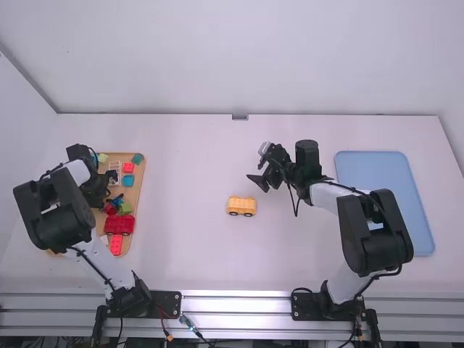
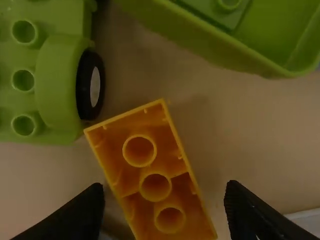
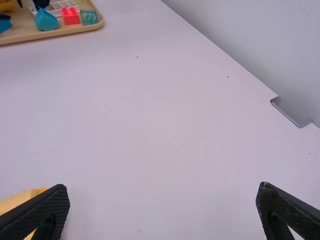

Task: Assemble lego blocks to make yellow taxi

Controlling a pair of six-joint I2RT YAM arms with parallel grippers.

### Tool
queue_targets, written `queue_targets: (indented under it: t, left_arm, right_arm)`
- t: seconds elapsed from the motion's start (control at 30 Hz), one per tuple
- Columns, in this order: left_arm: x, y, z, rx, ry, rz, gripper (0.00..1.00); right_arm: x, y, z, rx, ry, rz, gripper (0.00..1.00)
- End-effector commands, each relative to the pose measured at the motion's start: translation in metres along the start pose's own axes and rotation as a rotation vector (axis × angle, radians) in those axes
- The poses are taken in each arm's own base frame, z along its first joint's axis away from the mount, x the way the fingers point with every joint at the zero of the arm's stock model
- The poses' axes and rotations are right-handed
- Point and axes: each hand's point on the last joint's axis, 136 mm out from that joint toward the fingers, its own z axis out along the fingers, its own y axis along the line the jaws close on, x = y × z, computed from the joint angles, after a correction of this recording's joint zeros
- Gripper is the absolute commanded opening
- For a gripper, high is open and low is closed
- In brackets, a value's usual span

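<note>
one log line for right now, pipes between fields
left hand open over upturned yellow block in wooden tray | right hand open | yellow car on table, unheld

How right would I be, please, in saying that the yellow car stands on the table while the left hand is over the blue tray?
Only the tray is wrong: the high view shows the left hand over the wooden tray. The yellow car does stand on the table.
</note>
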Motion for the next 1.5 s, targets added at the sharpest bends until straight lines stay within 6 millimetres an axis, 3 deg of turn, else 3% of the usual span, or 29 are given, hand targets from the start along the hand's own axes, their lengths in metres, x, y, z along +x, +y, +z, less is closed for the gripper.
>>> queue_targets:
  t: [0.0,0.4,0.8,1.07,1.2,1.47]
  left_arm:
    - [0.002,0.008,0.002,-0.016,0.000,-0.008,0.58]
    - [-0.001,0.006,0.002,-0.011,-0.008,-0.018,0.31]
    - [-0.005,-0.003,-0.003,0.011,-0.010,0.042,0.26]
    - [-0.009,-0.036,-0.025,0.114,0.036,0.188,0.21]
    - [-0.008,-0.055,-0.045,0.215,0.060,0.250,0.13]
    - [-0.017,-0.060,-0.094,0.294,0.005,0.311,0.14]
  right_arm:
    - [-0.007,-0.002,0.000,-0.001,-0.014,-0.009,0.99]
    - [-0.004,0.000,0.000,-0.008,-0.003,0.003,0.99]
    - [-0.004,0.000,0.000,-0.008,-0.003,0.003,0.99]
    - [-0.007,0.000,0.000,-0.007,-0.011,0.042,0.99]
    - [-0.011,-0.003,0.000,0.002,-0.028,0.087,0.99]
    - [-0.030,-0.013,0.000,0.010,-0.073,0.182,0.99]
